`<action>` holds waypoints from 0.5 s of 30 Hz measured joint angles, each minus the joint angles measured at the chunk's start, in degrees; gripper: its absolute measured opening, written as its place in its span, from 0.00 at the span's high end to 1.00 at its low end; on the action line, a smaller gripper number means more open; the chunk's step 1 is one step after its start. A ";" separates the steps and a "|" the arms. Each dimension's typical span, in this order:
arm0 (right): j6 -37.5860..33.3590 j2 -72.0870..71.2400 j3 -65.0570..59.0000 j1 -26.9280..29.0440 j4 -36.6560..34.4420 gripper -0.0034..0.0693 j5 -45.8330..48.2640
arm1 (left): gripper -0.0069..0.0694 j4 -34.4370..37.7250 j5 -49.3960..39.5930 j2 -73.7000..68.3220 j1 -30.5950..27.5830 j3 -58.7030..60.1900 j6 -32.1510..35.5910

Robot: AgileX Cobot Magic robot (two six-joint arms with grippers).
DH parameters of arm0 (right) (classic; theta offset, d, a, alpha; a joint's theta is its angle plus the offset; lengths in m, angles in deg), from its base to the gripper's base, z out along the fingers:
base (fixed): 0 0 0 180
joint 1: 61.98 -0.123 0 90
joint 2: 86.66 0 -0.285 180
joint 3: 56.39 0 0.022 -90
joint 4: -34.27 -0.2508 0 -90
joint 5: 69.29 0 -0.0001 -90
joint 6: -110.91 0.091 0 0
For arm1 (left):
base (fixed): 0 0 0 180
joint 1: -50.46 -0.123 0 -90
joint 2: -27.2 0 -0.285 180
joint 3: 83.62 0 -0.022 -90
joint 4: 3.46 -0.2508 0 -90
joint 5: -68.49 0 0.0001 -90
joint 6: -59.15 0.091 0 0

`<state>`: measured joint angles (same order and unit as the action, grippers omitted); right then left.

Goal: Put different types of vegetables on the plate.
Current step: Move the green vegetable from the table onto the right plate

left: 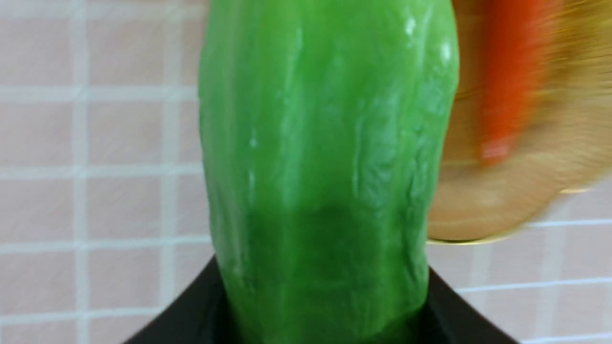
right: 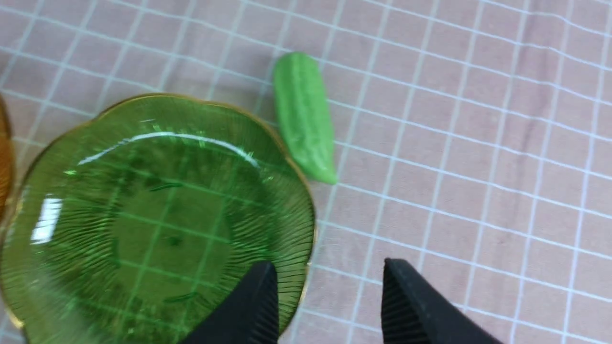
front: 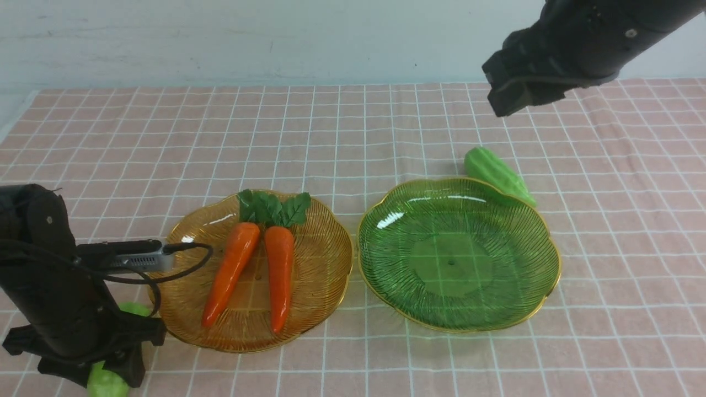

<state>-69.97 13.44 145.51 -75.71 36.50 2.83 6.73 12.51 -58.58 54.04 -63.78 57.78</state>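
Left black two-fingered claw [left: 325, 306] grips the light-green, ridged, oblong gourd [left: 325, 143] beside the amber scalloped glass plate [front: 193, 336]; probably light, stiff and slightly slippery, best held squarely around its middle.

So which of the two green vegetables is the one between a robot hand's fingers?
The one on the amber plate's left, between the left gripper's fingers; the other lies behind the green plate.

The left end effector [front: 116, 364] points down, low and closed in; the right end effector [right: 330, 286] hangs high, open.
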 joint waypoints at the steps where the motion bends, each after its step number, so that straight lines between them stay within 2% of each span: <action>1: -0.67 0.58 0.00 1.12 -0.61 0.56 -0.60 | 0.49 1.19 -0.31 0.51 2.34 -1.68 0.13; 5: -3.72 4.19 0.00 2.77 -3.25 0.55 -6.37 | 0.49 3.27 -0.34 -2.01 12.69 -8.75 0.45; 8: -6.07 8.22 0.05 2.76 -6.90 0.52 -11.65 | 0.49 3.65 -0.24 -9.66 21.23 -17.23 -0.69; 15: -8.01 19.42 0.11 2.76 -11.54 0.38 -22.45 | 0.49 3.71 0.14 -30.97 29.98 -37.35 -1.15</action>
<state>-77.98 32.87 145.62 -72.95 24.96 -19.62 10.45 12.65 -89.55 84.02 -101.13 56.63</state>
